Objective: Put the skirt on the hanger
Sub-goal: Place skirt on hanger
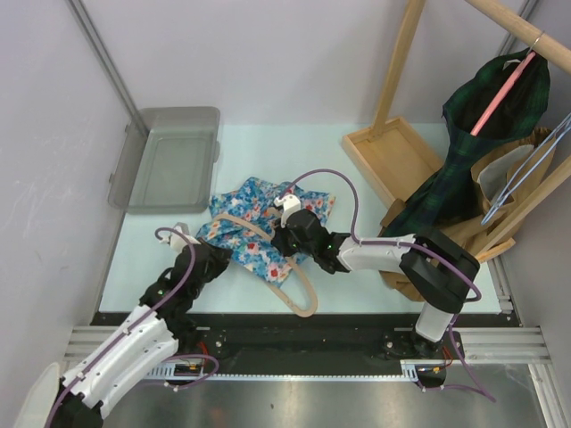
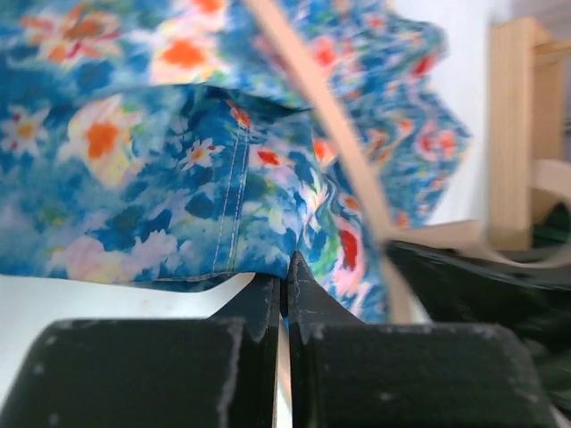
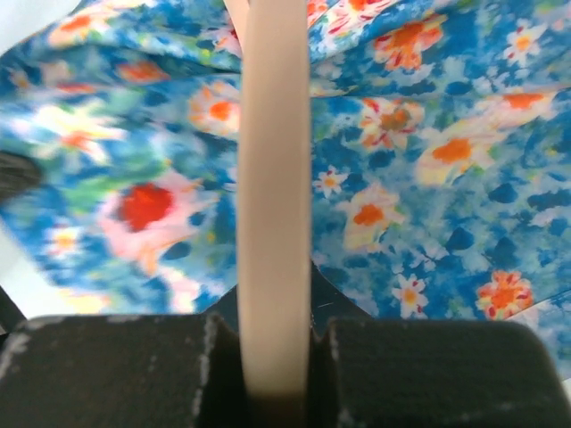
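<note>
Skirt (image 1: 257,203): blue floral, thin cotton-like cloth, lying crumpled and partly folded on the pale table (image 1: 152,259), centre of the top view, just ahead of both arms. Looks light and floppy with no stiffness, so it should sag and bunch when lifted and drape wherever it's left; not fragile, not slippery. Best hold is probably a stitched edge, hem or waistband, since the doubled seam gives more bite than a single layer. Hanger (image 3: 275,178): beige, rigid, curved bar lying across the top of the skirt, with one end sticking out toward the near table edge. It should hold its shape, so it can be steered as one piece. Left gripper (image 2: 286,276): jaws pressed together right at the skirt's lower edge beside a stitched seam, apparently with a thin fold pinched between them; how much cloth is caught is hard to tell. Right gripper (image 3: 275,357): clamped narrow on the hanger bar, fingers either side of it, skirt directly underneath. Risk: a thin pinch may slip out when pulled. Further out: a clear lidded bin (image 1: 169,160) far left, and on the right a wooden rack (image 1: 397,152) carrying a dark tartan garment (image 1: 486,134).
</note>
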Tool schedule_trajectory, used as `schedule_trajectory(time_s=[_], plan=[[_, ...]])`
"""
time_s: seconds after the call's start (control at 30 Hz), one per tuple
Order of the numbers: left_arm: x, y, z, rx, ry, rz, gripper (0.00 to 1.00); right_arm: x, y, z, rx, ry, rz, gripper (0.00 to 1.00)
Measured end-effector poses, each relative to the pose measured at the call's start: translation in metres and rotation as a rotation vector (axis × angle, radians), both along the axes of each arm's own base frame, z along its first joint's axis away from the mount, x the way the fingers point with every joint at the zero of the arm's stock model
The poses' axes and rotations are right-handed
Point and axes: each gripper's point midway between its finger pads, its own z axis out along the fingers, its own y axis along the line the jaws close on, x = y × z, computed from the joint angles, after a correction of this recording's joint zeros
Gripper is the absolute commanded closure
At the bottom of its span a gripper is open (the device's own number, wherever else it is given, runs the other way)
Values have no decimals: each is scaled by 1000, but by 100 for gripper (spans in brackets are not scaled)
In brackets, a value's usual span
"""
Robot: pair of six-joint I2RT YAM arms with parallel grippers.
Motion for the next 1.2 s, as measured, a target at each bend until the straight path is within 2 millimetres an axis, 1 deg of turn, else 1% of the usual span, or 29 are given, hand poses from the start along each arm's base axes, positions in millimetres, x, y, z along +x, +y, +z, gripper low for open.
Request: schedule_trajectory(time_s=[0.07, 0.13, 0.2, 0.27, 0.33, 0.5, 0.6, 0.8, 0.9, 0.97, 1.13, 1.2], plan=[[1, -2, 23, -15, -30, -7, 100, 1, 0, -2, -5, -3, -2, 100], [1, -2, 39, -26, -52, -9, 100, 1, 1, -2, -8, -8, -2, 100], [-2, 0, 50, -32, -63, -9, 100, 1, 1, -2, -10, -13, -4, 100], [-6, 3, 54, -30, -63, -10, 100, 2, 1, -1, -12, -21, -6, 100], [-10, 5, 55, -23, -58, -12, 100, 3, 1, -1, -15, -27, -7, 100], [-21, 10, 43, 2, -7, -22, 100, 4, 0, -1, -26, -41, -4, 100], [-30, 14, 41, 3, 4, -26, 100, 5, -1, 2, -35, -60, 0, 100], [-44, 26, 48, -4, -13, -11, 100, 11, -7, 4, -62, -94, -1, 100], [-47, 28, 54, -3, -12, -10, 100, 15, -10, 4, -73, -105, -5, 100], [-47, 28, 55, 0, -7, -10, 100, 16, -11, 5, -75, -110, -7, 100], [-50, 27, 49, 5, 14, -19, 100, 18, -14, 16, -78, -141, -9, 100], [-52, 25, 41, 3, 28, -33, 100, 20, -17, 23, -87, -162, -13, 100]])
